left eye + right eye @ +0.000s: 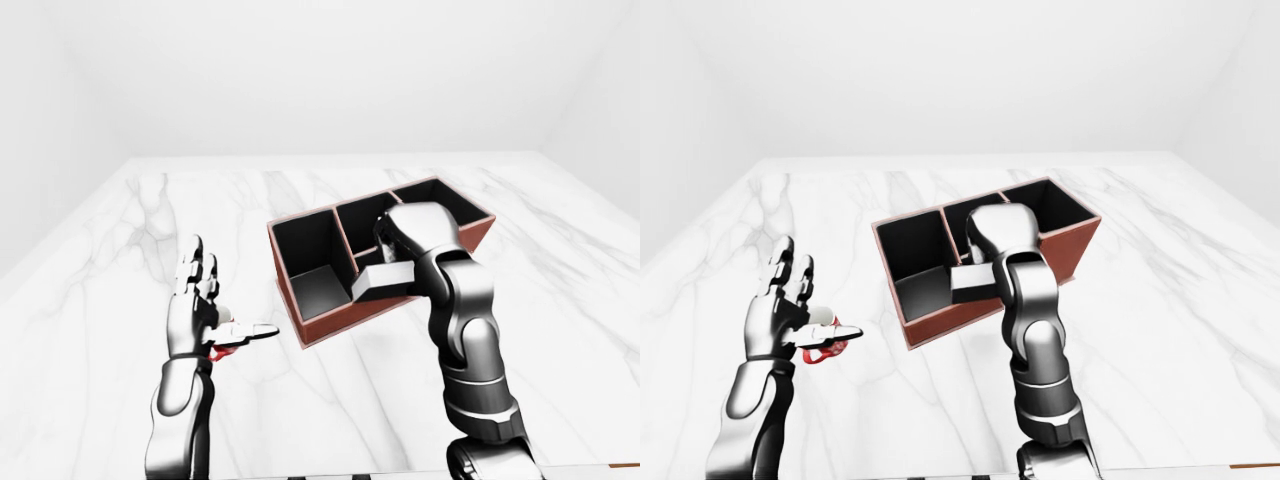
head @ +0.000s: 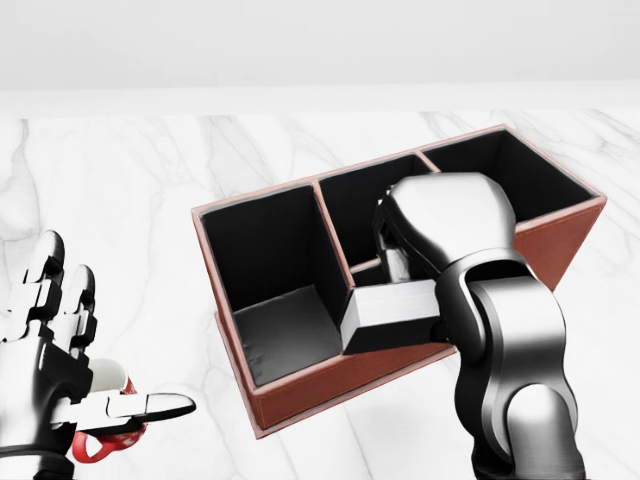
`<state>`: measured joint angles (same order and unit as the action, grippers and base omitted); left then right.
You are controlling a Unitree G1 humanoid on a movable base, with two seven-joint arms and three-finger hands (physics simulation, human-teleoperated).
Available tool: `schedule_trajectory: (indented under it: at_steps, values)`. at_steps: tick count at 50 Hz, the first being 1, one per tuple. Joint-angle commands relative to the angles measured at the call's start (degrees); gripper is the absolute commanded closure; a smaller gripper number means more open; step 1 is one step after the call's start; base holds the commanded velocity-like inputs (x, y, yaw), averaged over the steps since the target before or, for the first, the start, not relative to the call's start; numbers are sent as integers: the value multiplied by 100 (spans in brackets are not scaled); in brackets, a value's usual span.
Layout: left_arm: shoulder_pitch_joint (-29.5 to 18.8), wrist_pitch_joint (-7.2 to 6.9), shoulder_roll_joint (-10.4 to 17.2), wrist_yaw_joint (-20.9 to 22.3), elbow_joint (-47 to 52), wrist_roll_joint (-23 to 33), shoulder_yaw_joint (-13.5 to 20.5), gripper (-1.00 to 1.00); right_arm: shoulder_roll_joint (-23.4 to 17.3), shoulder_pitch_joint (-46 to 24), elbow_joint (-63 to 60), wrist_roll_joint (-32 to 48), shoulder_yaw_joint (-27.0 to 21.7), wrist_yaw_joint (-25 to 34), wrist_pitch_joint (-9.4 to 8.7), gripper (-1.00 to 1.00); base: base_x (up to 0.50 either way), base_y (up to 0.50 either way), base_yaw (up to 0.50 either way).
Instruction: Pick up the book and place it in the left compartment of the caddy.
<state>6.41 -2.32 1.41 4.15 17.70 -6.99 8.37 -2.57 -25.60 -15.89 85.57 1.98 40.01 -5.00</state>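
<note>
Head view – book [image 2: 392, 310] grey slab, white page edge, in right hand [image 2: 425, 270]

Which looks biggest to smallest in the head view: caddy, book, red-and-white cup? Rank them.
1. Caddy
2. Book, held in the right hand
3. Cup, mostly hidden behind the left hand, so its true size is unsure.

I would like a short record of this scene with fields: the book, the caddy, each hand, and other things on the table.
book: grey block, held above the caddy's middle section, not yet in the left compartment
caddy: brown, black inside; left compartment holds nothing
right hand: closed on the book
left hand: open, fingers spread, holding nothing
other: red and white cup behind the left hand
surface: white marble table
</note>
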Motion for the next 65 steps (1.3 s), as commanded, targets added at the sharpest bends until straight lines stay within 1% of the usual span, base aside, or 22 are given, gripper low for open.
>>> schedule_trajectory:
  at_steps: [1,4,10,16,18,20,24,25,28,30,31,33,34,36,38,44,54,58,60,65]
  values:
    - [-704,-268,243,-24,-211,-201,265,-100,449,-630,402,224,327,-1,0,100,0,0,0]
    - [-1068,-268,358,-95,-400,-255,311,-100,562,-763,474,251,397,-1,0,100,0,0,0]
    - [-1339,-268,486,-157,-536,-348,336,-100,757,-912,748,187,484,-1,0,100,0,0,0]
    - [-1572,-268,599,-221,-564,-453,396,-100,785,-1212,1248,0,492,-41,0,100,0,0,0]
    - [-1614,-268,625,-232,-566,-471,401,-100,785,-1291,1353,-75,488,-351,0,100,0,0,0]
    - [-1633,-268,638,-241,-567,-478,402,-100,796,-1318,1418,-129,496,-457,0,100,0,0,0]
    - [-1676,-268,661,-249,-591,-497,410,-100,799,-1407,1618,-161,523,-990,0,100,0,0,0]
    - [-1677,-268,662,-250,-592,-498,410,-100,796,-1409,1622,-163,526,-998,0,100,0,0,0]
    - [-1712,-268,678,-252,-625,-509,413,-100,809,-1503,1803,-287,504,-1457,0,100,0,0,0]
    - [-1729,-268,684,-256,-642,-513,414,-100,797,-1506,1869,-289,526,-1558,0,100,0,0,0]
    - [-1745,-268,688,-260,-659,-515,413,-100,802,-1529,1910,-345,516,-1808,0,100,0,0,0]
    - [-1767,-268,697,-264,-678,-518,411,-100,807,-1539,1996,-371,522,-1895,0,100,0,0,0]
    - [-1773,-268,700,-268,-682,-517,412,-100,794,-1571,2074,-426,513,-2211,0,100,0,0,0]
    - [-1783,-268,707,-269,-686,-529,416,-100,802,-1597,2213,-486,508,-2293,0,100,0,0,0]
    - [-1787,-268,714,-270,-688,-534,420,-100,793,-1604,2360,-543,523,-2493,0,100,0,0,0]
    - [-1738,-268,710,-253,-668,-544,426,-100,784,-1630,2646,-610,545,-2736,0,100,0,0,0]
    - [-1012,-268,490,-55,-240,-487,438,-100,735,-1785,3118,-711,530,-3041,0,100,0,0,0]
    - [-989,-268,472,-32,-227,-478,448,-100,725,-1808,3169,-725,531,-3073,0,100,0,0,0]
    - [-920,-268,435,-6,-230,-451,438,-100,687,-1918,3527,-818,493,-3341,0,100,0,0,0]
    - [-857,-268,399,22,-228,-433,433,-100,656,-2024,3862,-926,487,-3606,0,100,0,0,0]
